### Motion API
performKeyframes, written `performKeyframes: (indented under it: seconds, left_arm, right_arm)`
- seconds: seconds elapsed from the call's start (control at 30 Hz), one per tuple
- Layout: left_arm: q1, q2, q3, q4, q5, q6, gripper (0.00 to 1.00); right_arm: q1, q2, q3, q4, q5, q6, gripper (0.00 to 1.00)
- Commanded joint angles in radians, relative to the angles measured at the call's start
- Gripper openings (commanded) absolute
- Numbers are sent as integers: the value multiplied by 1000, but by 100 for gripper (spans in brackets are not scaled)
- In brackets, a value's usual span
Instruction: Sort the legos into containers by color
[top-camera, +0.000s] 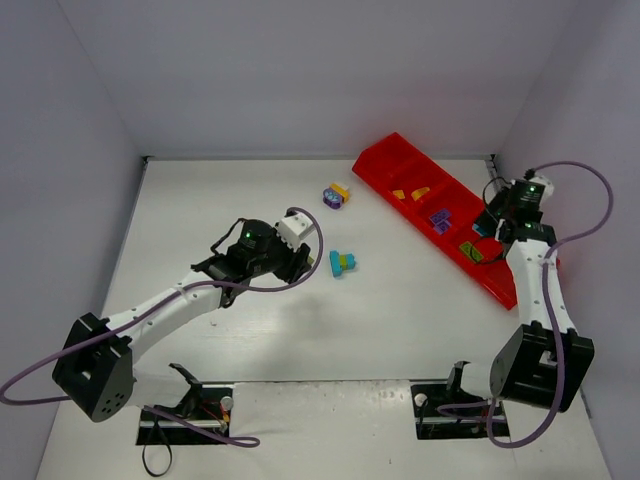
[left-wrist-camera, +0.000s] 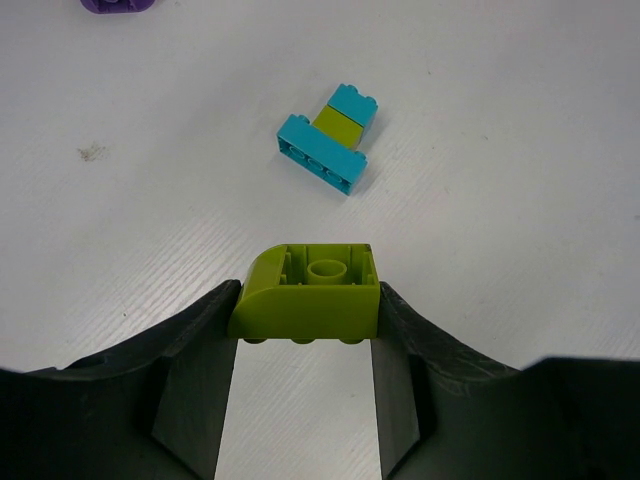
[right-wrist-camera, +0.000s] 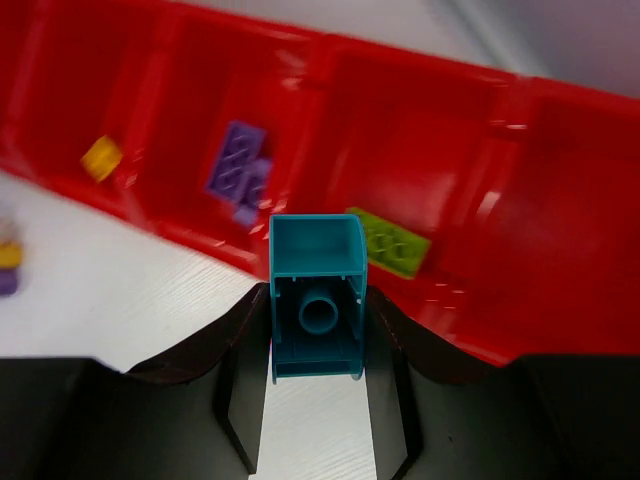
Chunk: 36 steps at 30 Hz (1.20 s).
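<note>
Sorting looks partway done. The red tray (top-camera: 383, 163) at the upper right of the overhead view holds orange-yellow pieces (top-camera: 411, 192), a purple brick (top-camera: 440, 218) and a green brick (top-camera: 470, 251) in three neighbouring compartments, while a cyan-and-green clump (top-camera: 344, 263) at mid-frame and a purple-and-yellow clump (top-camera: 336, 194) above it lie loose on the bench (top-camera: 300, 335). The left arm (top-camera: 170, 300) reaches toward mid-frame, its jaws closed on a lime brick (left-wrist-camera: 310, 290) short of the cyan-and-green clump. The right arm (top-camera: 535, 280) stands at the tray's lower end — jaws gripping a cyan brick (right-wrist-camera: 315, 270) above the tray, by the green compartment.
</note>
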Motion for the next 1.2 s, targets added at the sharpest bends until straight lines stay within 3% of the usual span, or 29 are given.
performKeyframes:
  seconds: [0.0, 0.13, 0.57, 0.7, 0.83, 0.93, 1.1, 1.17]
  left_arm:
    - [8, -22, 50, 52, -8, -27, 31]
    - [6, -47, 33, 64, -14, -22, 31]
    - [-11, -84, 2, 68, -31, -2, 31]
    - [-17, -81, 2, 76, -22, -1, 31]
    - [-17, -76, -1, 82, -11, -5, 31]
    - [-17, -75, -4, 87, -1, -5, 32]
    - [-17, -52, 16, 101, 30, -1, 32]
    - [-17, -47, 30, 107, 44, 10, 36]
  right_arm:
    - [-80, -32, 2, -32, 213, 9, 0]
    - [-111, -12, -10, -45, 376, 3, 0]
    - [-195, 115, -25, -35, 514, -28, 4]
    - [-203, 177, -16, -34, 491, -28, 22]
    - [-203, 200, -10, -32, 462, -30, 57]
    - [-202, 187, -10, -35, 424, -30, 72]
    - [-176, 125, 8, -35, 295, -27, 75]
    - [-110, 82, 24, -32, 208, -28, 74]
